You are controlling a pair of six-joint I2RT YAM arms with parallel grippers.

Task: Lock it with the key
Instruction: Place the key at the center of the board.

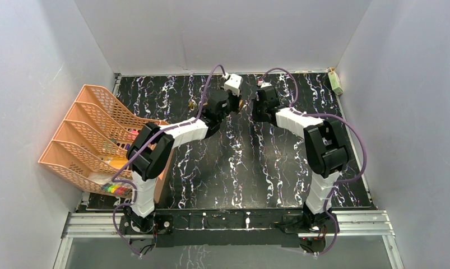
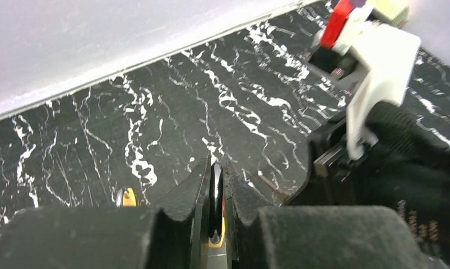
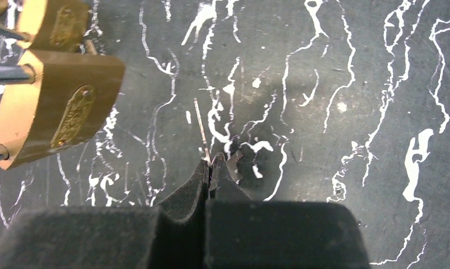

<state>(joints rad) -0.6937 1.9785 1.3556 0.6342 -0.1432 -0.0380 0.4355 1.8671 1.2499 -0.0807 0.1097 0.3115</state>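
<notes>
Black white-veined tabletop, pale grey walls on three sides. Orange tray rack at the left edge. Far middle: left fingers clamped on brass padlock, right fingers pinched shut on thin key just beside it. Small green box in far-right corner.

Brass padlock; blk/wht marbled table.

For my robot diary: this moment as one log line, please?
left gripper: shut on padlock | right gripper: shut on key | key: not yet in padlock
</notes>
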